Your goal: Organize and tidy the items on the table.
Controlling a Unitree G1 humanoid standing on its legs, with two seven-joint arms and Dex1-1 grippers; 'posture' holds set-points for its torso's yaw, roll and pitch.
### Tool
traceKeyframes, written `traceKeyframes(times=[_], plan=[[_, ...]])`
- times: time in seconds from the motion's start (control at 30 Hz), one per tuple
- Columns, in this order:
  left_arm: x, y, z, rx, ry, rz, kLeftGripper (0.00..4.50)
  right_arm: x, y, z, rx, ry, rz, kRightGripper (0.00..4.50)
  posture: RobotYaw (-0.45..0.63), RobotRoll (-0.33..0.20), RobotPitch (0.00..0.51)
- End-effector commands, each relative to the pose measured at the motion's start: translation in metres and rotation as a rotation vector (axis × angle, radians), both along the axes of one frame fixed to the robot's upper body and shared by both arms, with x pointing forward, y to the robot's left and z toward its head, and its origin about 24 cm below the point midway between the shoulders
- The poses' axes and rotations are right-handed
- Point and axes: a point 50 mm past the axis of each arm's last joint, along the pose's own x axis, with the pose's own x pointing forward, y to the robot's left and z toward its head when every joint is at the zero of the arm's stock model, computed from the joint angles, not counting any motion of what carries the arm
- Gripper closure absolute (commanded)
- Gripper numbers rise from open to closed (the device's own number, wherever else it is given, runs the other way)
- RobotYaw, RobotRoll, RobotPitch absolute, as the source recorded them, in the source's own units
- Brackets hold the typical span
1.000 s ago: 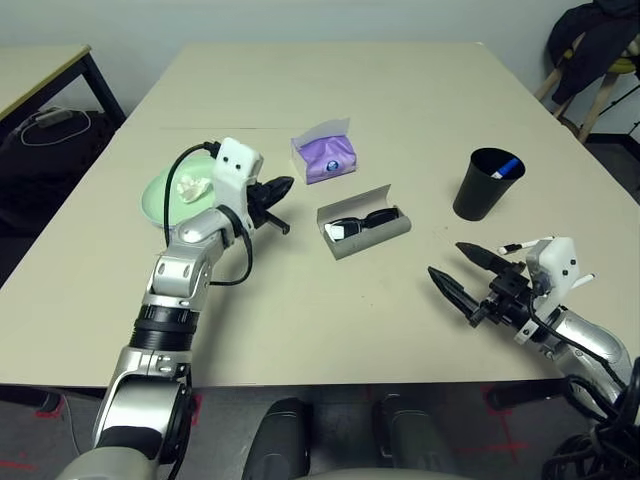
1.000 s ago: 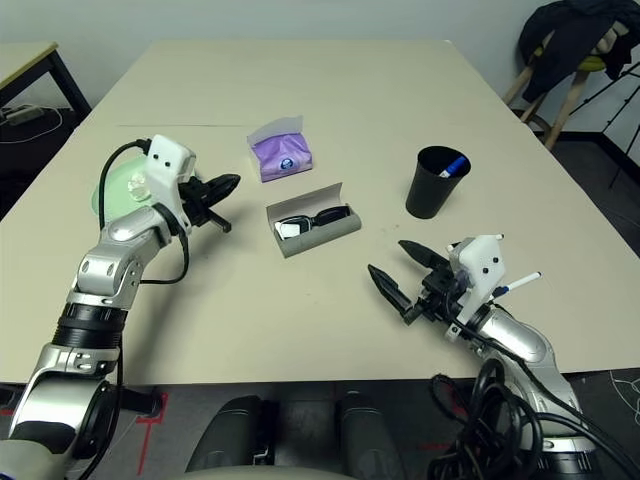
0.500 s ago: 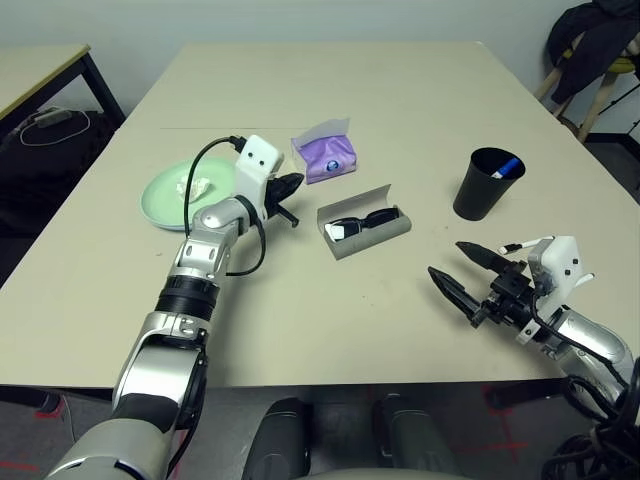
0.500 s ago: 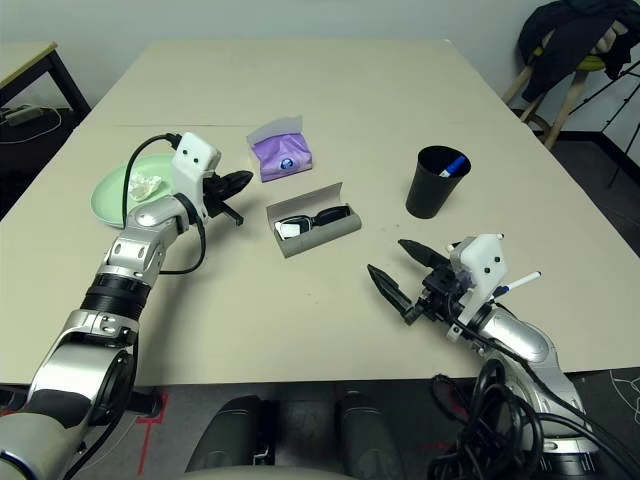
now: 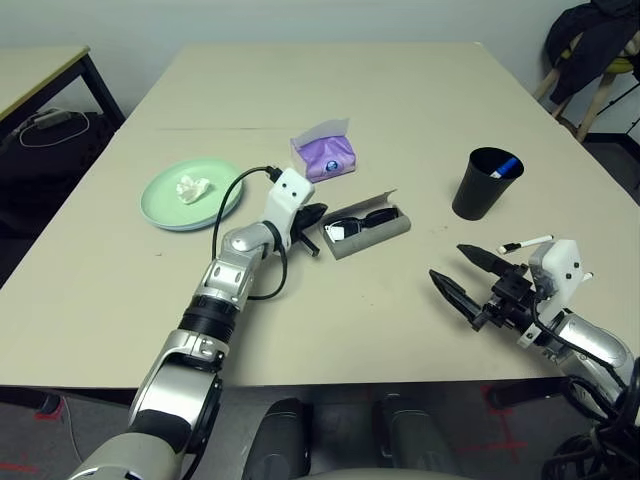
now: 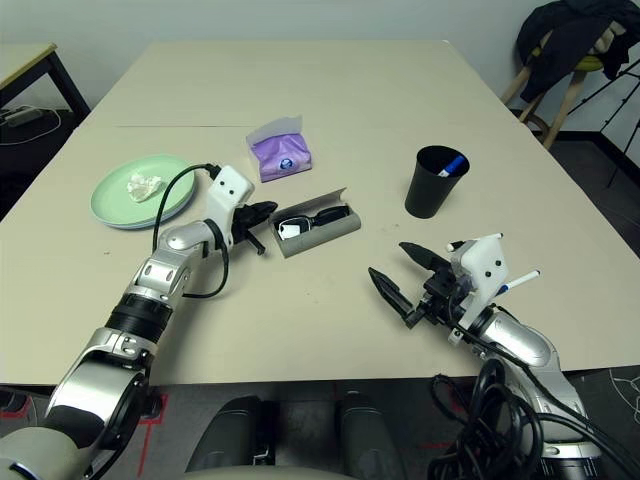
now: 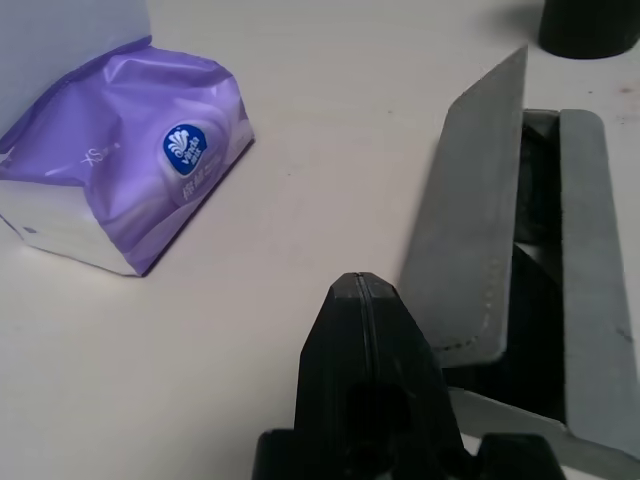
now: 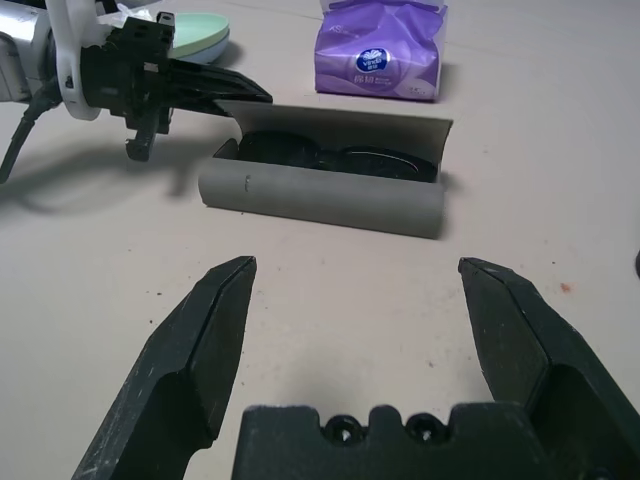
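Beige counter [image 5: 400,110] mostly tidied: tissue [image 5: 191,187] on the plate [image 5: 165,205] toward its left edge, marker [image 5: 506,167] in the cup [image 5: 484,184] toward its right. Sunglasses [image 5: 362,222] lie in the still-open glasses case [image 5: 372,225] mid-counter; we judge closing it remains, our clenched left hand [image 5: 311,215] at its lid, right hand [image 5: 468,276] released.

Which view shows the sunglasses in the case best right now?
The right wrist view: it looks straight into the open grey glasses case, with the black sunglasses lying inside behind its front wall. The head views show them smaller, from above. In the left wrist view the raised lid hides most of them.
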Motion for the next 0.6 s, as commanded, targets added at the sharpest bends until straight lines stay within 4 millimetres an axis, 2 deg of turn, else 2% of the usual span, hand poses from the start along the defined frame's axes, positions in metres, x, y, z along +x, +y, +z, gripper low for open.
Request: traceKeyframes(times=[0.03, 0.3, 0.6], plan=[[-0.010, -0.008, -0.004, 0.014, 0.019, -0.030, 4.46, -0.001, 0.000, 0.002, -0.016, -0.015, 0.010, 0.00, -0.02, 0.000, 0.058], [-0.032, -0.019, -0.012, -0.004, 0.060, -0.046, 4.46, 0.000, 0.002, 0.001, -0.016, -0.014, 0.021, 0.00, 0.00, 0.000, 0.064], [-0.037, -0.020, -0.016, -0.014, 0.083, -0.034, 4.46, 0.001, 0.002, 0.001, -0.019, -0.015, 0.030, 0.00, 0.00, 0.000, 0.066]])
